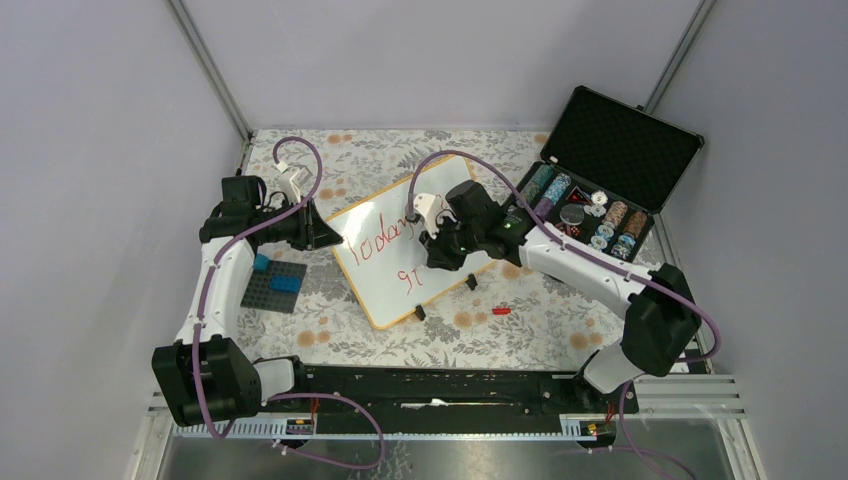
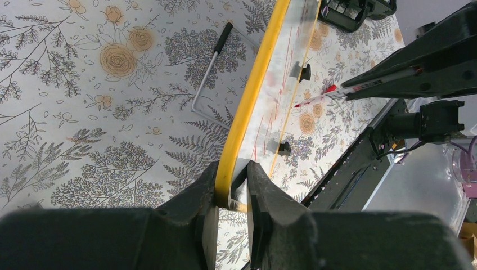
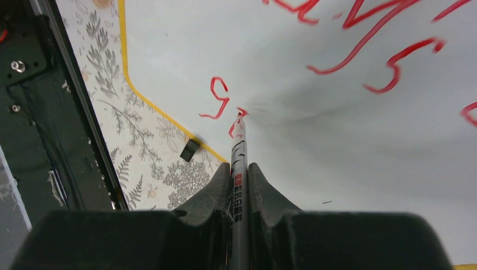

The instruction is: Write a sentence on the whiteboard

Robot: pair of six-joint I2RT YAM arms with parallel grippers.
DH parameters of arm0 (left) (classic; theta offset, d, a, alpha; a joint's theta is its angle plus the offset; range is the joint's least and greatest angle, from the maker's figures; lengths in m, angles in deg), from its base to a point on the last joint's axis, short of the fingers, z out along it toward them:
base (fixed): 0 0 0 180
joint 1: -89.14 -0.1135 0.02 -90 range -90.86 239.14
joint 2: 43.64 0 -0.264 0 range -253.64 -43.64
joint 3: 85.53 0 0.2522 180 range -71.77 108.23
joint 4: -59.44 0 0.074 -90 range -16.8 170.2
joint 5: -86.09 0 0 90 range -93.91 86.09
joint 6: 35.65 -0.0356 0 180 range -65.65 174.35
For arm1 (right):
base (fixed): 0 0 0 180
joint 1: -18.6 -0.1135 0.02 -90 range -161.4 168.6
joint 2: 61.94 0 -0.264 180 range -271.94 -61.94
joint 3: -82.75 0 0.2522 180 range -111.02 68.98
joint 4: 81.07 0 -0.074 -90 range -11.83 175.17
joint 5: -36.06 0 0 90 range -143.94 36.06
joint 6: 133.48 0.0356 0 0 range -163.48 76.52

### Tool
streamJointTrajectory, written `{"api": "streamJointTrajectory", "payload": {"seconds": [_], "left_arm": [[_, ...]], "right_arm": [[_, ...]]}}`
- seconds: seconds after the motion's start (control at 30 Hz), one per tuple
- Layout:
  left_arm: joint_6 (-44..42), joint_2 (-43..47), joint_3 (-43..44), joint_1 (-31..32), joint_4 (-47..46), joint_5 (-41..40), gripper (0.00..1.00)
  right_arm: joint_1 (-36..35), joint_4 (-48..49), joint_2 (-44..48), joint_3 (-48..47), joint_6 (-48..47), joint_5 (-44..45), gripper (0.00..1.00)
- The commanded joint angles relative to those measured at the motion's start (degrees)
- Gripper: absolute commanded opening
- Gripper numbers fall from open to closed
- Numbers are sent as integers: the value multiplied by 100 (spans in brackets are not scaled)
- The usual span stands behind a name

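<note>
Both clamped when we checked: left gripper [image 2: 232, 169] on whiteboard [image 2: 250, 95] rim, right gripper [image 3: 239, 171] holding marker [image 3: 239, 140] tip just off the sentence [image 1: 385, 240], lower line.

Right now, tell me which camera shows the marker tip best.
Right wrist view: the marker runs up mid-frame, tip at the red writing on the whiteboard. Left wrist view shows it small, side-on. Top view hides it under the right claw.

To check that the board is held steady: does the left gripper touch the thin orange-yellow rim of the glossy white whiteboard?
Touching. The left wrist view shows the orange-yellow rim of the glossy white whiteboard pinched between the fingers of the left gripper.
</note>
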Motion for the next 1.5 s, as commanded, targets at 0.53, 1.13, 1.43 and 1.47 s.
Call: {"api": "streamJointTrajectory", "payload": {"seconds": [0.53, 1.13, 1.43, 1.47], "left_arm": [[-226, -38, -5, 72, -122, -351, 5], [-244, -65, -4, 72, -123, -365, 5], [-242, -38, -12, 71, -122, -364, 5], [-242, -45, -12, 76, -122, -359, 5]], "right_arm": [[-25, 89, -256, -621, -55, 23, 0], [-14, -243, 111, -416, -35, -360, 0], [372, -345, 273, -286, 12, -681, 0], [426, -338, 275, -294, 8, -692, 0]]}}
